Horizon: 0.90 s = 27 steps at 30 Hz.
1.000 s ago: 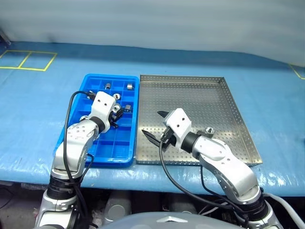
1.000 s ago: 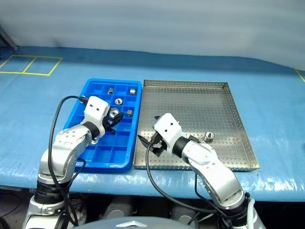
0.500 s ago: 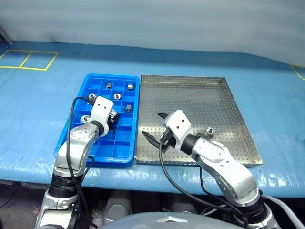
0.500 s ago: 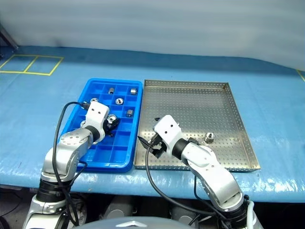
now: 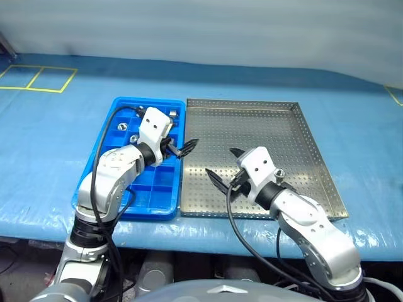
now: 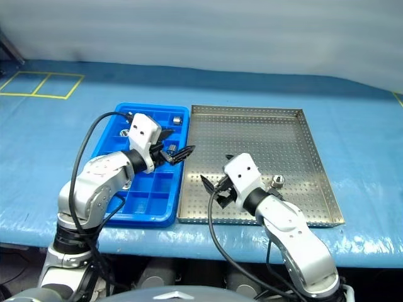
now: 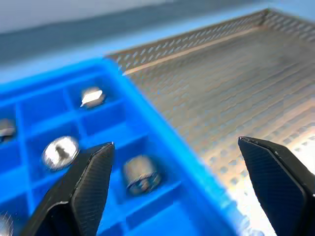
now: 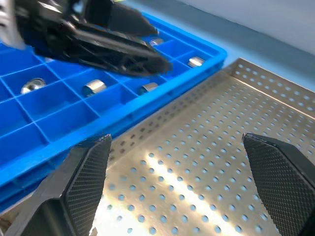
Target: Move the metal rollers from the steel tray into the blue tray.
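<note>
1 metal roller (image 5: 277, 172) is left on the steel tray (image 5: 264, 119). It stands upright near the tray's right rim, closer to the front rim than to the back one. The other metal rollers (image 7: 141, 175) sit in the small square pockets of the blue tray (image 5: 101, 165), each in its own pocket, mostly in the back half.

The right gripper (image 5: 227, 168) hangs over the front part of the steel tray, with its 2 black fingers spread wide apart and nothing between them. The last roller is just beside this arm's wrist, toward the right rim. The fingers point toward the blue tray, so the roller lies behind and to the side of the fingertips, not in front of them.

The left gripper (image 5: 181, 148) is over the right edge of the blue tray, pointing across toward the steel tray. Its fingers are wide apart too and hold nothing. The roller is far from it, across most of the steel tray.

So the right arm is much nearer. I think it would have to pull back and turn its fingers toward the right rim before it could close on the roller. The roller is round and stands up, so fingers coming from either side should fit around it. It may tip or roll if 1 finger bumps it first.
</note>
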Motion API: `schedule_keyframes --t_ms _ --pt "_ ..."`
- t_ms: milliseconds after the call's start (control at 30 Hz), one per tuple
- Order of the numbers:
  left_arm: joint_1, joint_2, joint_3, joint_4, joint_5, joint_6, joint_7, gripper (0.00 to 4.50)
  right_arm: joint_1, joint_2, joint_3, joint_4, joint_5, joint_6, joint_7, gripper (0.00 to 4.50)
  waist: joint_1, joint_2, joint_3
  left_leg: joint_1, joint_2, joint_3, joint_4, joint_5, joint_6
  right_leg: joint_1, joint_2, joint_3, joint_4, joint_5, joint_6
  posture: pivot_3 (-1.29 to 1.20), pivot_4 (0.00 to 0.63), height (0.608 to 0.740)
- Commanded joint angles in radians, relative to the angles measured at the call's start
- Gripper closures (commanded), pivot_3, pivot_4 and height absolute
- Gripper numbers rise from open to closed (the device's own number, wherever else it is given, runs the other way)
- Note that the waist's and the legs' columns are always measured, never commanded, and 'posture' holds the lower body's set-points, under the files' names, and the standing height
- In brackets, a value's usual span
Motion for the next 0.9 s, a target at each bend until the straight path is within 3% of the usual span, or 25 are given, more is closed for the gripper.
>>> schedule_keyframes --t_ms 33,167,400,667,900 --pt "-0.018 -0.008 -0.072 -0.008 -0.025 -0.103 -0.078 0.06 0.059 0.011 -0.078 -0.079 -0.012 0.031 -0.056 0.00 -0.009 0.000 0.000 0.000 0.000 0.000 0.000 0.000 0.000 0.000 0.000 0.000 0.000 0.000 0.000 0.08 0.150 0.740" --pt "0.012 -0.011 -0.140 0.042 0.008 -0.199 -0.108 0.06 0.083 0.093 -0.145 -0.054 -0.056 0.111 -0.183 0.00 -0.032 0.001 0.000 0.001 0.001 0.001 0.000 0.000 0.000 0.000 0.001 0.001 0.001 0.000 -0.001 0.05 0.150 0.740" --pt "0.065 -0.009 -0.221 0.066 -0.018 -0.276 -0.210 0.06 -0.033 0.282 -0.209 0.090 -0.134 0.263 -0.372 0.00 -0.054 0.001 0.000 0.002 0.001 0.003 0.000 0.000 0.000 -0.001 0.001 0.004 0.002 0.000 -0.001 0.00 0.150 0.740" --pt "0.093 0.016 -0.269 0.042 -0.028 -0.295 -0.282 0.06 -0.153 0.396 -0.263 0.249 -0.178 0.324 -0.460 0.00 -0.062 0.001 0.000 0.001 0.001 0.004 -0.002 0.000 0.000 -0.003 0.001 0.005 0.002 0.000 0.000 0.02 0.150 0.740" --pt "0.122 0.049 -0.292 0.008 -0.023 -0.312 -0.321 0.06 -0.181 0.433 -0.321 0.311 -0.198 0.352 -0.495 0.00 -0.065 0.001 0.000 0.001 0.001 0.004 -0.002 0.000 0.000 -0.003 0.001 0.005 0.002 0.000 0.000 0.04 0.150 0.740"
